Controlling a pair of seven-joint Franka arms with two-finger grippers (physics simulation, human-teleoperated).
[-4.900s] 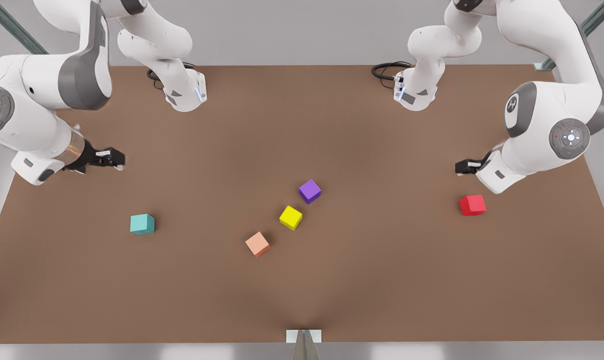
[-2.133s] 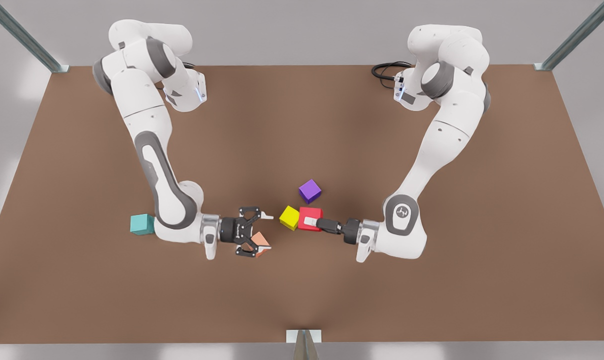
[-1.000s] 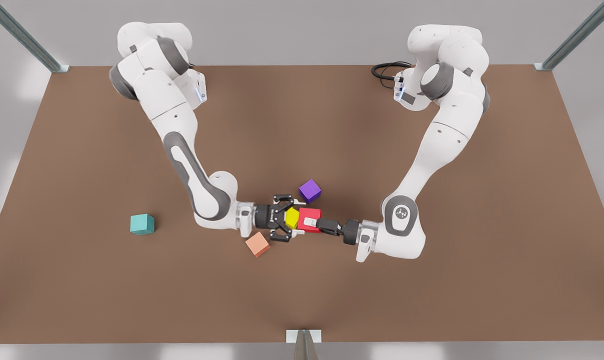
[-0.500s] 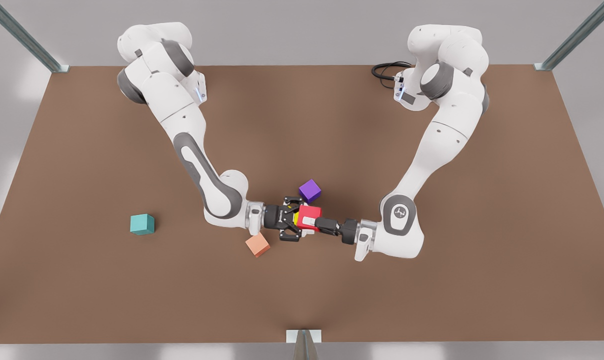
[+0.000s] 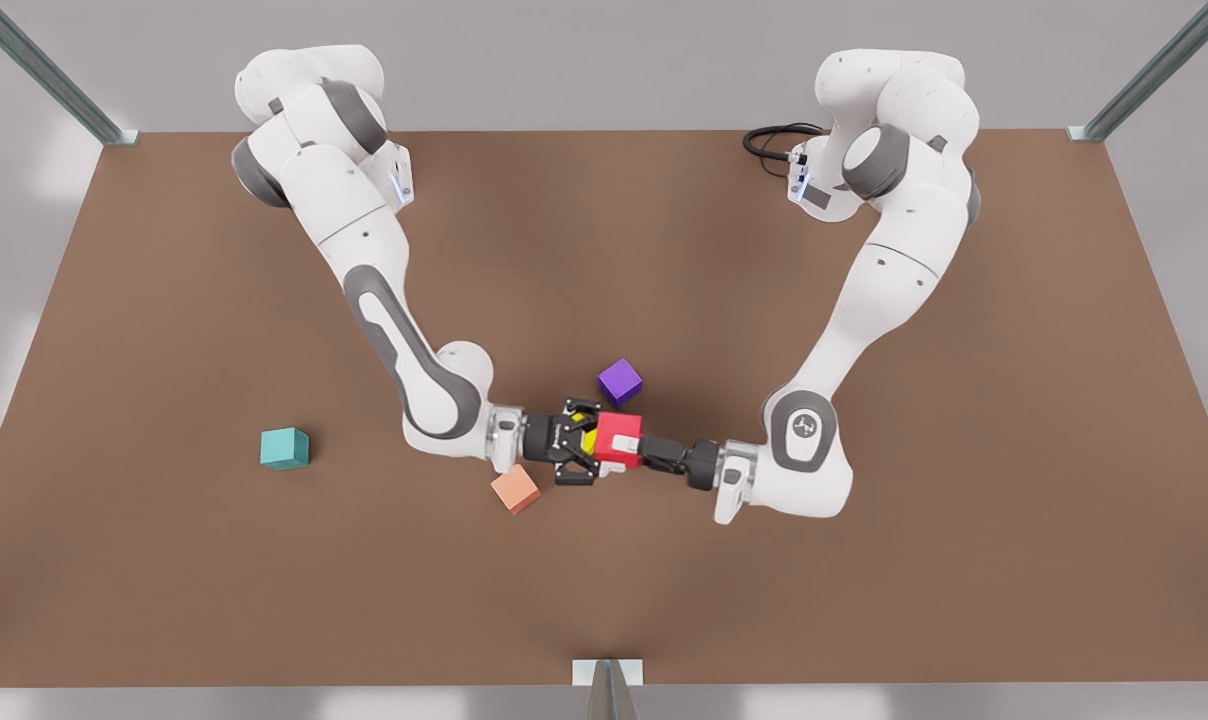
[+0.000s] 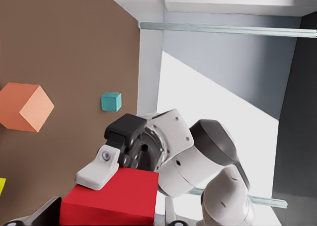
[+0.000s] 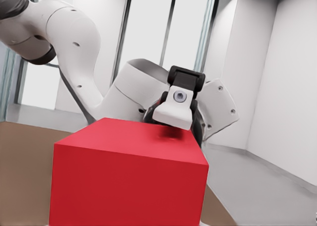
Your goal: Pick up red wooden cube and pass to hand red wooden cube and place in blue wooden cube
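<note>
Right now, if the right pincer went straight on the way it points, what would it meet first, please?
The red wooden cube, which sits directly in front of the right pincer. The left pincer grips it from the opposite side, so that would likely come next.

No words, numbers or brand names can be read anywhere. The nearest thing to a sign is a small round white emblem (image 5: 805,424) on the grey joint cap of the arm at the front view's right, well to the right of the red cube (image 5: 619,438); its shape cannot be made out.
</note>
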